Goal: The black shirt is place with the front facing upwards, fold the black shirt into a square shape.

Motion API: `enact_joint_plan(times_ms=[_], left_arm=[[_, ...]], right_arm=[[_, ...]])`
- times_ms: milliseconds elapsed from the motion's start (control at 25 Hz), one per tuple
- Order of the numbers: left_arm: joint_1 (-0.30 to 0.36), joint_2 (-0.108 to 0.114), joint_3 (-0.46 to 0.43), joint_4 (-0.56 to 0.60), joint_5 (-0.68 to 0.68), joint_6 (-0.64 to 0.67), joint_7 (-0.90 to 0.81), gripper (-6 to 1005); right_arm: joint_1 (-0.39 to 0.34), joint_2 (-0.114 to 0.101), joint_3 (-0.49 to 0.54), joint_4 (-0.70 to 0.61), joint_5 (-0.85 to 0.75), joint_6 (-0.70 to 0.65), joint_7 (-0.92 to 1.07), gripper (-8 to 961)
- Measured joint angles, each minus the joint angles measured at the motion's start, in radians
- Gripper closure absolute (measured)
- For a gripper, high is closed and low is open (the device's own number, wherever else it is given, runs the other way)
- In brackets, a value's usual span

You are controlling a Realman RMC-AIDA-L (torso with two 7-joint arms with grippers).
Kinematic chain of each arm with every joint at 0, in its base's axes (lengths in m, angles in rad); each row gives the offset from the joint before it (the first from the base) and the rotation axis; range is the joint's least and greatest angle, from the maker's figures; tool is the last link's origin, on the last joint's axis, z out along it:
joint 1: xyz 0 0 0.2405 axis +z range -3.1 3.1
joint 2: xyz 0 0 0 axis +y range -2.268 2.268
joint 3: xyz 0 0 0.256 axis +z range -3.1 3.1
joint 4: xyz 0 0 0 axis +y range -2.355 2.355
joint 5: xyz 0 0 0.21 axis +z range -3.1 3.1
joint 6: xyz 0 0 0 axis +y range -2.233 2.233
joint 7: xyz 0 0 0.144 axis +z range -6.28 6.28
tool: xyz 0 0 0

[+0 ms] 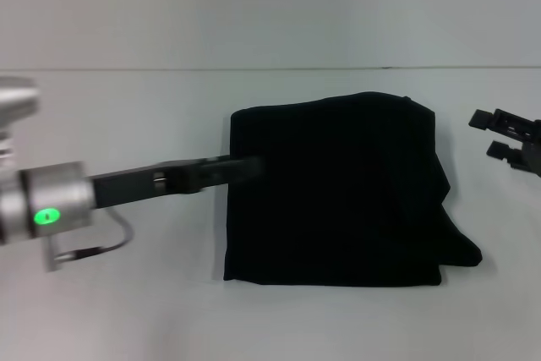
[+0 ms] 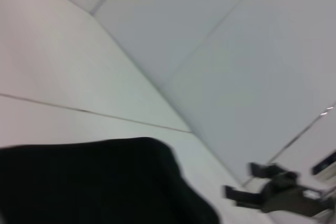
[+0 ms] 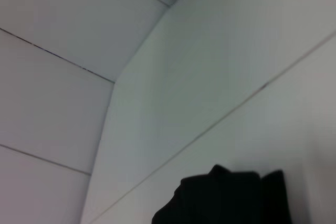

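Count from my head cam: one black shirt (image 1: 338, 192) on one white worktop (image 1: 127, 310), nothing else lying on it that I can make out. Two grippers of mine in view: one left gripper (image 1: 249, 166) at the shirt's left edge, one right gripper (image 1: 499, 134) off to the shirt's right, clear of the cloth. The shirt reads as one folded bundle, no print or label showing, so that's one garment, two grippers, one worktop.

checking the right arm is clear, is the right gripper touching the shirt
Apart. The head view shows bare table between the right gripper and the shirt.
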Motion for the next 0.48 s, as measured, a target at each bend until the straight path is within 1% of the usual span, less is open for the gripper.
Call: enact_joint_plan(times_ms=[40,120,160,200,280,480], left_arm=[[0.015,0.014,-0.002,0.003,0.0,0.007,0.021,94],[0.04,0.029,-0.006,0.014,-0.001,0.028,0.058,94],[0.053,0.034,-0.011,0.024,-0.002,0.042,0.079,94],[0.067,0.036,-0.018,0.034,-0.003,0.053,0.096,94],[0.091,0.033,-0.04,0.049,-0.003,0.059,0.153,94],[0.117,0.028,-0.055,0.045,0.002,0.029,0.23,94]], right_arm=[[-0.001,-0.009,0.0,-0.001,-0.011,-0.02,0.043,5],[-0.003,-0.018,0.0,-0.008,-0.031,-0.049,0.111,5],[-0.002,-0.019,0.0,-0.012,-0.044,-0.059,0.141,5],[-0.001,-0.019,-0.001,-0.016,-0.053,-0.066,0.159,5],[0.004,-0.017,-0.001,-0.02,-0.067,-0.083,0.192,5],[0.027,-0.006,-0.003,-0.013,-0.097,-0.089,0.24,5]])
